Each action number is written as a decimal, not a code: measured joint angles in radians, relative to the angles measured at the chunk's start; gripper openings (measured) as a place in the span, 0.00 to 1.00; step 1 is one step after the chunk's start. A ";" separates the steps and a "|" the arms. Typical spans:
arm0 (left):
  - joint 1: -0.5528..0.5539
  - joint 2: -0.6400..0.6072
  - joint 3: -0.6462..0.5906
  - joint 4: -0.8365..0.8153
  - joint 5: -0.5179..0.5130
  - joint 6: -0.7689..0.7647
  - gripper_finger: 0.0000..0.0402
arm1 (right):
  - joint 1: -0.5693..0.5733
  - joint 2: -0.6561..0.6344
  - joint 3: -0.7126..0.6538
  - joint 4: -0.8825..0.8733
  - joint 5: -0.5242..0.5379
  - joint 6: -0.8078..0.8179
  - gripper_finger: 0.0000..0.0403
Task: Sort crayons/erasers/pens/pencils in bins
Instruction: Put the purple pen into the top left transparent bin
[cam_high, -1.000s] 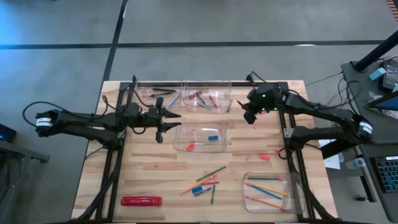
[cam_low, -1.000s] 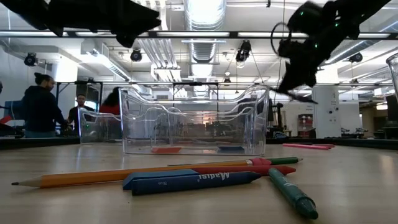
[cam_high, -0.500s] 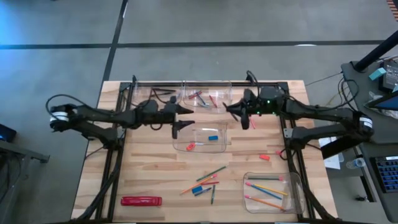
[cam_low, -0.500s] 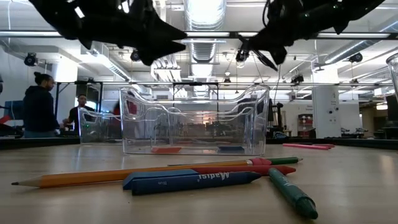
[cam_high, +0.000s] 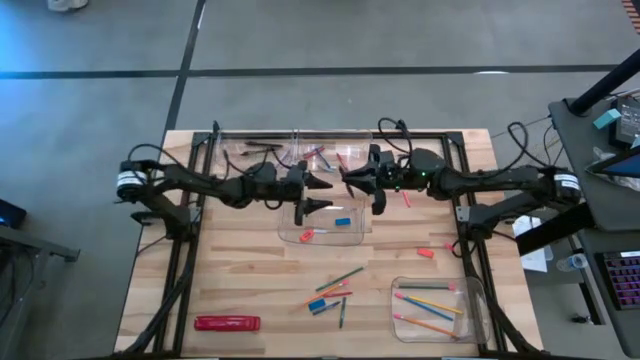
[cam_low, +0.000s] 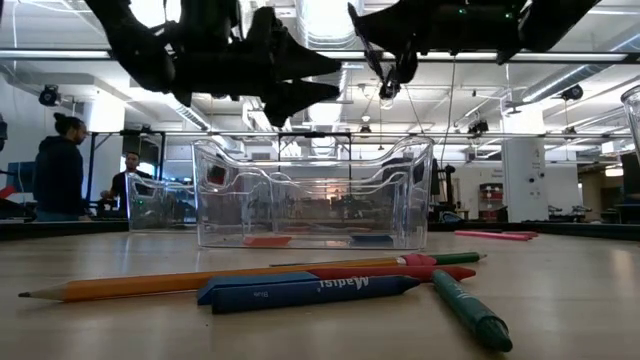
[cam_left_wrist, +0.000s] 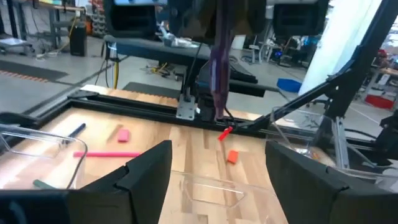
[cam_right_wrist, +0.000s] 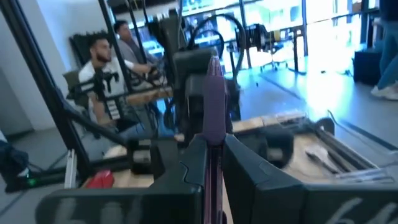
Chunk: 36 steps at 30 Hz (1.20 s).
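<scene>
Purple pen (cam_right_wrist: 212, 118) clamped upright between closed fingers of right gripper (cam_high: 352, 180), above far edge of centre bin (cam_high: 322, 225). Left gripper (cam_high: 318, 193) facing it over same bin, fingers spread wide, holding nothing. Blue eraser (cam_high: 343, 221) and pink eraser (cam_high: 306, 235) inside bin. Pencils (cam_high: 331, 290) on table, nearer than bin.

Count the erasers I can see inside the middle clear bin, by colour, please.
Blue erasers: 1
Red erasers: 1
Total: 2
</scene>
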 joint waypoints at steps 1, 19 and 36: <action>0.000 0.012 0.009 0.000 0.000 -0.001 0.61 | 0.000 0.013 0.000 0.025 0.000 0.001 0.06; -0.001 0.070 0.055 0.053 0.007 -0.028 0.60 | 0.000 0.180 0.000 0.290 0.001 0.037 0.06; -0.001 0.070 0.055 0.053 -0.054 -0.048 0.44 | 0.004 0.272 0.003 0.422 -0.002 0.087 0.06</action>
